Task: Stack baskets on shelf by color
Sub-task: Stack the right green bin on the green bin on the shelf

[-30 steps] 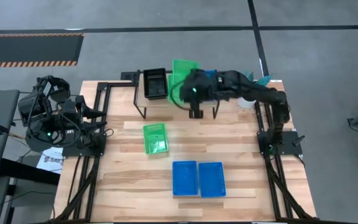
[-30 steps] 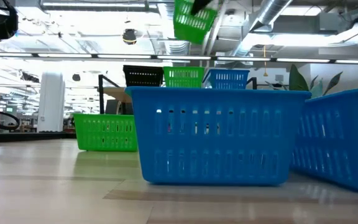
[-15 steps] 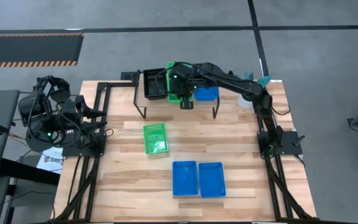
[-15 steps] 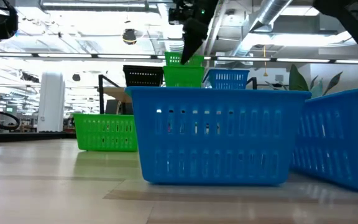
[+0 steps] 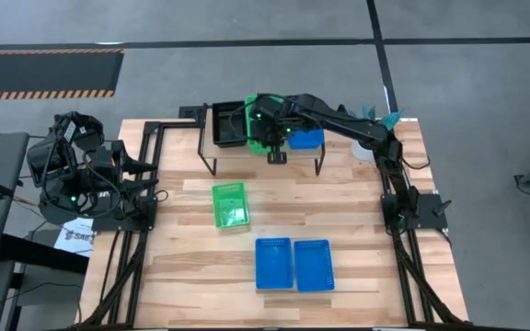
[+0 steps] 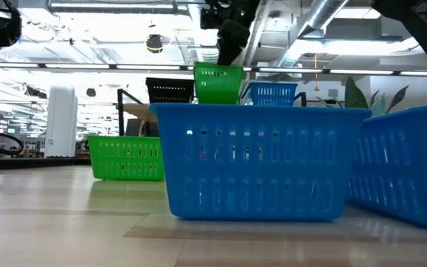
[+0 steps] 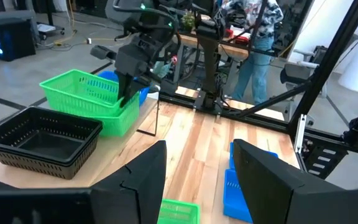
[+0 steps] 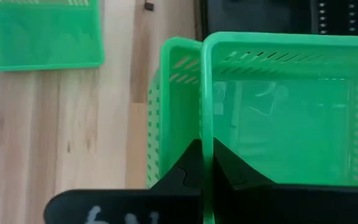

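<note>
Green basket (image 5: 261,119) held at its rim by the right gripper (image 5: 275,138) over the shelf (image 5: 247,152), upper centre of the overhead frame.

It sits tilted in another green basket (image 7: 114,118) on the shelf, between the black baskets (image 5: 230,124) and a blue basket (image 5: 305,139); the right fingers (image 8: 191,168) are pinched narrow on its wall. A third green basket (image 5: 230,204) lies mid-table, and two blue baskets (image 5: 293,264) touch side by side at lower centre. The left gripper (image 7: 197,180) waits at the left table edge, fingers part open and holding nothing.
</note>
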{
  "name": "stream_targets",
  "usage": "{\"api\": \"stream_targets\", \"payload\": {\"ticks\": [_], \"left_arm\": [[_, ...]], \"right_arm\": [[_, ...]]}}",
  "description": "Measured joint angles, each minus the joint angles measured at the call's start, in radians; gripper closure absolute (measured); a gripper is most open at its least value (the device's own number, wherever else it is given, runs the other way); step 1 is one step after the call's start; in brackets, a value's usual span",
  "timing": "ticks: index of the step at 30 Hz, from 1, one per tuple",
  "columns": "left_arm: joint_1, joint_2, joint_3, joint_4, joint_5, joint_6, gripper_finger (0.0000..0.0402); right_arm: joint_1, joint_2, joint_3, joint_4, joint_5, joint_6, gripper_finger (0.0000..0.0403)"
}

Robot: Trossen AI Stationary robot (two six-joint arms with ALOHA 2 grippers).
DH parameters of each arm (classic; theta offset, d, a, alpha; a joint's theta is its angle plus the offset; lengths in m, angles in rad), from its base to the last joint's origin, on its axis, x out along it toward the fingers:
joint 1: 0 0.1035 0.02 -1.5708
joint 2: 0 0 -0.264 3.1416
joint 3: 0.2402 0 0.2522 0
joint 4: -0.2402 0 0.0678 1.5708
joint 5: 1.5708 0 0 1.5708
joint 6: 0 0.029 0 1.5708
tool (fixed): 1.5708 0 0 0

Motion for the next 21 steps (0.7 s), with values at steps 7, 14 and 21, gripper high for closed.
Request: {"api": "stream_targets", "payload": {"ticks": [7, 14, 21], "left_arm": [[0.0, 0.0, 0.0, 0.0, 0.0, 0.0, 0.0228], [0.0, 0.0, 0.0, -0.009, 0.0, -0.001, 0.0228], [0.0, 0.0, 0.0, -0.01, 0.0, -0.001, 0.0228]], "right_arm": [[0.005, 0.0, 0.024, -0.013, 0.015, 0.008, 0.0386], [0.006, 0.0, 0.037, -0.009, 0.082, 0.019, 0.0384], [0.034, 0.0, 0.037, -0.01, 0.13, 0.012, 0.0388]]}}
